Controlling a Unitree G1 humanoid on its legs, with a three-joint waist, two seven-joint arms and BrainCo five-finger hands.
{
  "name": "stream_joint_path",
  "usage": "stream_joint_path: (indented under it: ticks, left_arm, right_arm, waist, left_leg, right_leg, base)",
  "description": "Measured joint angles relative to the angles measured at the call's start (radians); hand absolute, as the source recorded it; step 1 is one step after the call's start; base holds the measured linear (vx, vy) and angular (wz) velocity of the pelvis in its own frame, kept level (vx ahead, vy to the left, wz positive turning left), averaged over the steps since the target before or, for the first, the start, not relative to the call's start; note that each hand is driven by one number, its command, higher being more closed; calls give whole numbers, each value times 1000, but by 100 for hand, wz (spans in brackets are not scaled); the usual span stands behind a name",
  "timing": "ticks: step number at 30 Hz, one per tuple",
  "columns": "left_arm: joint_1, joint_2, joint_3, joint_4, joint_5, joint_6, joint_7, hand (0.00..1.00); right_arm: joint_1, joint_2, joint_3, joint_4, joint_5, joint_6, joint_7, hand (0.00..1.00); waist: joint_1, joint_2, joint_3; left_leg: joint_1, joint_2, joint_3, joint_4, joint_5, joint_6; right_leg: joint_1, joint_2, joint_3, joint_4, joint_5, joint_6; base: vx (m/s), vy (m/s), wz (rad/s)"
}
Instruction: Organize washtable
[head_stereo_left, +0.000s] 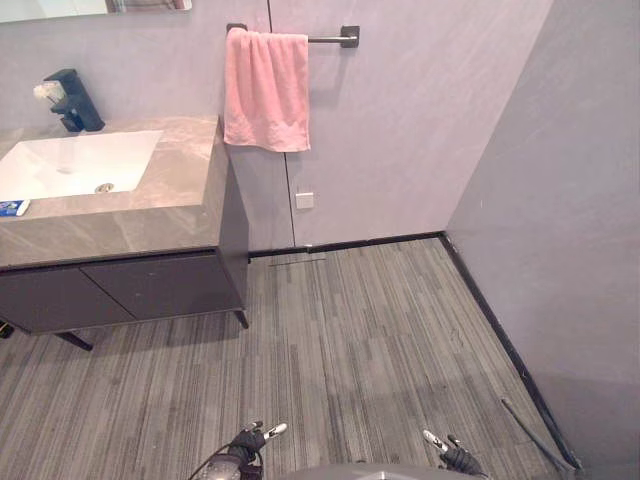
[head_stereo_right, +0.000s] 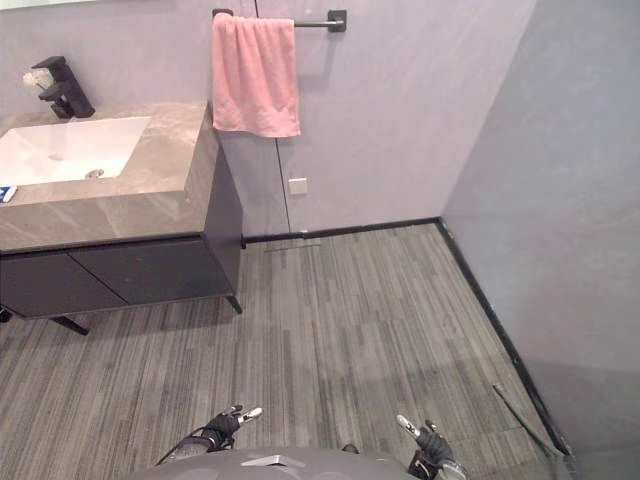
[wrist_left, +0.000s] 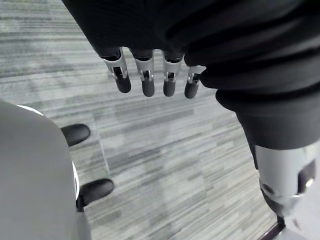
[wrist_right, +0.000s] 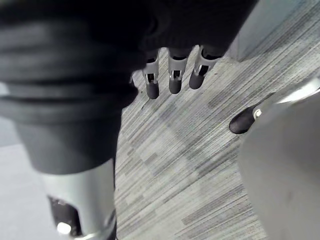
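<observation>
The washtable stands at the far left: a marble-look top over dark cabinet doors, with a white basin and a black faucet. A small blue item lies on the counter's left front edge. A pink towel hangs on a wall bar past the counter's right end. My left hand and right hand hang low over the floor, far from the counter. In the wrist views the left hand's fingers and the right hand's fingers are relaxed and hold nothing.
Grey striped floor stretches between me and the washtable. A grey wall closes the right side, with a dark skirting along its foot. A white socket plate sits low on the back wall. A mirror edge shows above the basin.
</observation>
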Motion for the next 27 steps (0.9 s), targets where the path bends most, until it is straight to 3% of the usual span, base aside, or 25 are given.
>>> stream_joint_path:
  ticks: [27]
  left_arm:
    - [0, -24, 6, 6, -33, 0, -9, 0]
  right_arm:
    - [34, -5, -18, 1, -34, 18, 1, 0]
  waist:
    - [-1, 0, 10]
  left_leg:
    - [20, 3, 1, -7, -1, -1]
  right_leg:
    - [16, 6, 2, -1, -15, -2]
  base:
    - [0, -1, 0]
